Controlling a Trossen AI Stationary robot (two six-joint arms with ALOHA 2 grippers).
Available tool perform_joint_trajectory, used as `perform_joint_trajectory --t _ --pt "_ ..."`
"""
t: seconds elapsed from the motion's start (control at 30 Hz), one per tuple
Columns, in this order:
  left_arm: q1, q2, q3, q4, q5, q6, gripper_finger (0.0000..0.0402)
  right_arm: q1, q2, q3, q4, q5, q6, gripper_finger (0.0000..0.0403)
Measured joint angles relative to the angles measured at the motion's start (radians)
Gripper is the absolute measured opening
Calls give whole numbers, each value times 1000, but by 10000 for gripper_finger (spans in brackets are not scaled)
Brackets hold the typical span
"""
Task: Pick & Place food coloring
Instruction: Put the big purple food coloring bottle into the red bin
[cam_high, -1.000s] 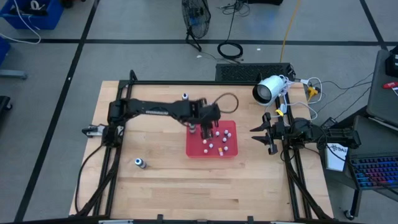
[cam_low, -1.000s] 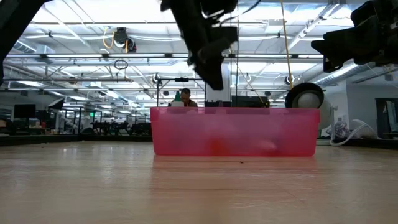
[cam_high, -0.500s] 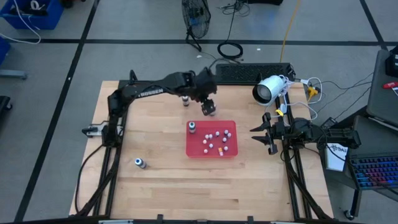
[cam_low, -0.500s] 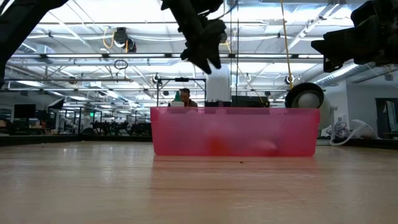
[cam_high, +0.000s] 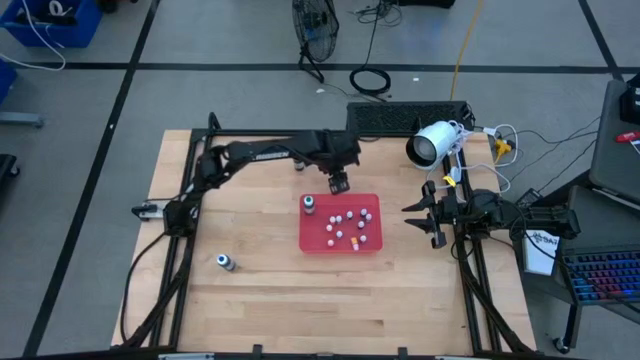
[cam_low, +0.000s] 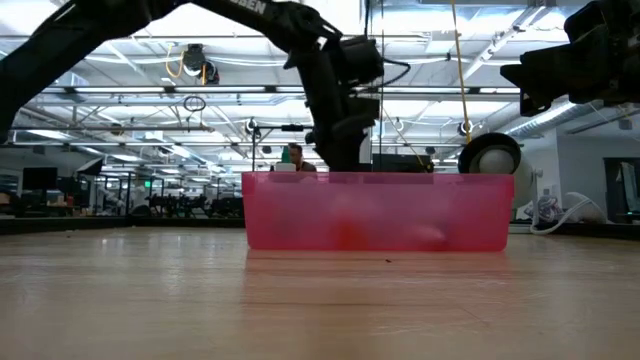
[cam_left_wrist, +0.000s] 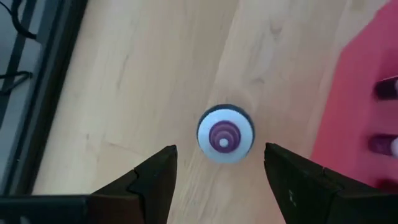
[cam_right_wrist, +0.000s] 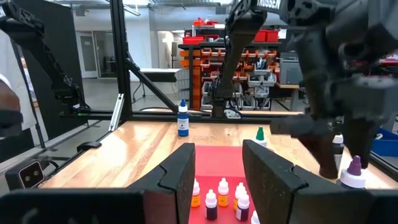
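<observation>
Pale wooden bench (cam_high: 270, 290) on a grey floor (cam_high: 80, 110) crossed by dark lines, a coiled black cable (cam_high: 372, 80) lying beyond it, rows of ceiling lights (cam_low: 150, 60) overhead, shelves of red bins (cam_right_wrist: 205, 56) behind.

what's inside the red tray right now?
The red tray holds a cluster of small white-capped bottles plus a green-topped bottle at its corner. In the low view the tray wall hides all but the top of the green-topped one.

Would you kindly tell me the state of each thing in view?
Tray: holding small bottles.
Purple bottle: upright on table, beside tray.
Blue bottle: upright on table.
Left claw: open, over purple bottle.
Right claw: open, waiting at table's right.
</observation>
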Motion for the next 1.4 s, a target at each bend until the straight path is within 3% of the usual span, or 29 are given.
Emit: perform_joint_trajectory --t 0.7,1.4 --pt "3 62 -1 64 -17 -25 239 0 0 0 -1 0 0 126" --pt "-3 122 -1 94 -81 124 239 0 7 0 1 0 0 125"
